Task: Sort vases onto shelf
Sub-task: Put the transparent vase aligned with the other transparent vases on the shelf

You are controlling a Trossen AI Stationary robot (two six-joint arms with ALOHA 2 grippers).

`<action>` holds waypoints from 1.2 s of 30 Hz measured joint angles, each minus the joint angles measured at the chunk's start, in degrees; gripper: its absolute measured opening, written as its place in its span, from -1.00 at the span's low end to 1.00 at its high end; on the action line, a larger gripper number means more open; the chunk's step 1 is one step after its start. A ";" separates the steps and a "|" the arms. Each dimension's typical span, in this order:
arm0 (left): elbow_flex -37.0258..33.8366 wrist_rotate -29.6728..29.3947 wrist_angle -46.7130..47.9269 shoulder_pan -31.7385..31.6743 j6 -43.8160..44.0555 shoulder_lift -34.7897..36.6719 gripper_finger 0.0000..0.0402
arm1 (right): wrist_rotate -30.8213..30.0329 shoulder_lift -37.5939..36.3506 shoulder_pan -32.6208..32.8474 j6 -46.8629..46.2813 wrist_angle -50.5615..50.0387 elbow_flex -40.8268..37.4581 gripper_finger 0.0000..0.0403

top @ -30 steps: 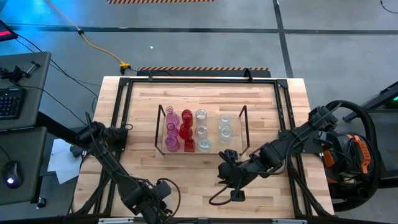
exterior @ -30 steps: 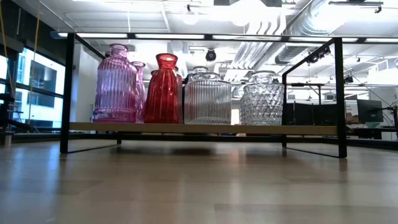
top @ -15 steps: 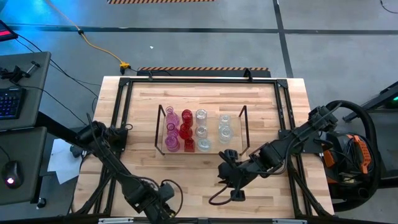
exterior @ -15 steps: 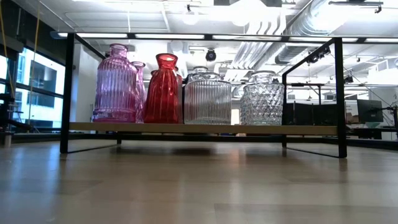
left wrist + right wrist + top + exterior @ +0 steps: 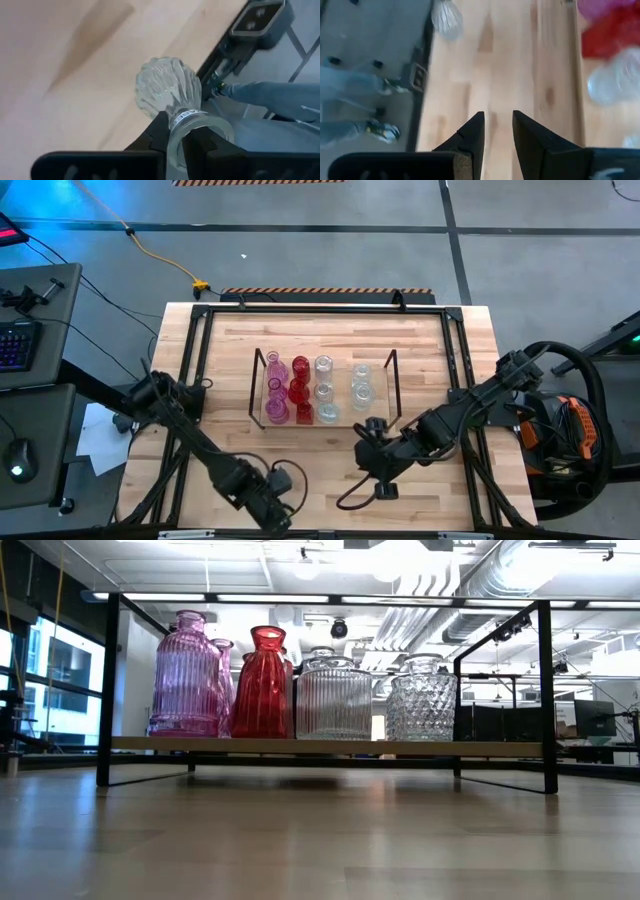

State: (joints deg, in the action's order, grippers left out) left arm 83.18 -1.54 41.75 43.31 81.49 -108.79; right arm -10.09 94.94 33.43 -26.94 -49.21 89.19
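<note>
the left claw [image 5: 176, 131] is clenched on the neck of a clear ribbed vase [image 5: 167, 90], held over the near edge of the worktop [image 5: 230, 430], well apart from the shelf [image 5: 343, 419]. the right claw [image 5: 497, 131] is released, fingers parted and holding nothing, waiting over the worktop just in front of the shelf's right end. on the shelf the pink vases [image 5: 275, 392], red vases [image 5: 299, 388] and clear vases [image 5: 342, 390] already stand in colour rows. judging by that, the carried one belongs with the clear group on the right, where a free spot seems to remain. to do it well, keep the vase upright, lift it above the wire frame [image 5: 393, 385], come in from the front clear of the right arm, lower it without knocking its neighbours, then let go
</note>
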 joint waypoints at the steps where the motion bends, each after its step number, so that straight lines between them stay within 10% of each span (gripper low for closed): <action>1: 0.02 0.04 0.06 -0.71 -0.63 0.09 -0.91 | 0.02 -0.05 0.00 -0.27 -1.65 0.00 -0.59; 13: 1.92 1.07 1.20 -11.55 -14.35 2.62 -0.90 | -8.36 -7.88 5.11 -17.38 -30.45 -0.02 -0.59; 36: 19.43 3.18 1.57 -33.33 -42.71 2.34 -0.89 | -15.45 -14.64 9.86 -27.46 -31.69 -0.04 -0.59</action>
State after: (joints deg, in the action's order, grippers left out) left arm 102.61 1.64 43.31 9.97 38.77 -106.46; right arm -25.54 80.29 43.29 -54.39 -80.90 89.14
